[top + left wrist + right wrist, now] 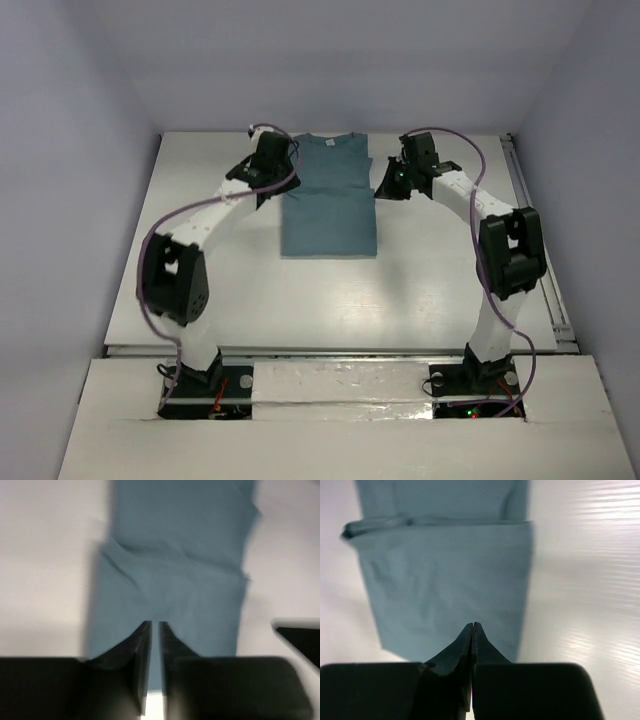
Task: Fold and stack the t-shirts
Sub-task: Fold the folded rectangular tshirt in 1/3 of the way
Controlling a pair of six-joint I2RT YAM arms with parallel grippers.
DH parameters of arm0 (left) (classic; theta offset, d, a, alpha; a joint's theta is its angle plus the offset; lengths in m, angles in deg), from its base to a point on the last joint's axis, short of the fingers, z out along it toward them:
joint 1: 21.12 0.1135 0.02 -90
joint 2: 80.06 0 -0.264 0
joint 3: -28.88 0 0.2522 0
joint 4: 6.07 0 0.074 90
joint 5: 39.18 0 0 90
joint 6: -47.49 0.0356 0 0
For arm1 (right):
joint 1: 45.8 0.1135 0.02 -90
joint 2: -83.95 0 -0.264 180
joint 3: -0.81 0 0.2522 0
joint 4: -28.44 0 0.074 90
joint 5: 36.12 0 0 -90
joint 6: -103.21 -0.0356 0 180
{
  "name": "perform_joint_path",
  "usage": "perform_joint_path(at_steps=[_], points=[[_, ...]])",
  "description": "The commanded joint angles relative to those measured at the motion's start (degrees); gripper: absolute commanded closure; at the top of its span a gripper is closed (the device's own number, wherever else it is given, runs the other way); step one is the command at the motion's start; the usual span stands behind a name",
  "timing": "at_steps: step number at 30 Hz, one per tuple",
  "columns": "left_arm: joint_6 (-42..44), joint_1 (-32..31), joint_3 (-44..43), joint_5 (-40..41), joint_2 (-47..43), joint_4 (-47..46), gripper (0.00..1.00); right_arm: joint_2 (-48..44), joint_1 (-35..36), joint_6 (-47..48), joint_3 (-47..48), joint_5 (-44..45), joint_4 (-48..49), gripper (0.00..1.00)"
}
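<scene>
Thing: the t-shirt, teal, lies flat on the worktop at the middle of the far edge. Its collar is toward that edge and its hem is folded up across the middle.
Shape of it: sides turned in, so it reads as a narrow upright strip. I take the lengthwise folds as done and a first cross fold as done too.
Left end effector: at the strip's left edge, about halfway along, over the cloth. The fingers are all but together, with a thin slit between them. The view is blurred, but no cloth is nipped.
Right end effector: at the strip's right side, by the end of the turned-up hem, with the fingers pressed together. No cloth shows between them.
Step in hand (my reading): the hem end has been laid up and let go, and the hands move off to smooth the cloth.
How to do it well: keep the fingers together and press lightly on the cloth. Keep both hands level and low. Travel over the cloth at a matched pace so the strip stays square.
Risk: soft cotton may let an inner layer slip out and skew the fold.
</scene>
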Motion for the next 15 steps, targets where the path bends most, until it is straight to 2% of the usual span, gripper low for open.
perform_joint_path(at_steps=[1, 2, 3, 5, 9, 15], points=[[-4.09, -7.01, 11.94, -6.1, -8.69, -9.3, 0.97, -1.71, 5.26, -0.36, -1.01, -4.12, 4.44, 1.0], [-5.59, -7.54, 17.8, -9.5, -9.13, -11.5, 1.0, 0.21, 5.98, -0.01, 0.91, -4.3, 4.18, 1.0], [-6.91, -7.54, 19.95, -10.84, -9.14, -15.0, 1.0, 1.36, 5.98, 0.17, 1.98, -4.48, 4.18, 1.0], [-8.5, -7.54, 23.38, -11.39, -8.17, -16.26, 1.0, 5.12, 6.78, 0.08, 4.87, -5.79, 3.22, 1.0], [-6.31, -7.54, 24.19, -7.96, -4.84, -15.49, 1.0, 11.8, 8.01, 0.52, 13.83, -7.46, 1.45, 1.0], [-5.43, -7.54, 28.14, -5.41, -4.38, -15.91, 1.0, 19.47, 8.01, -1.67, 19.82, -7.65, 1.72, 1.0]])
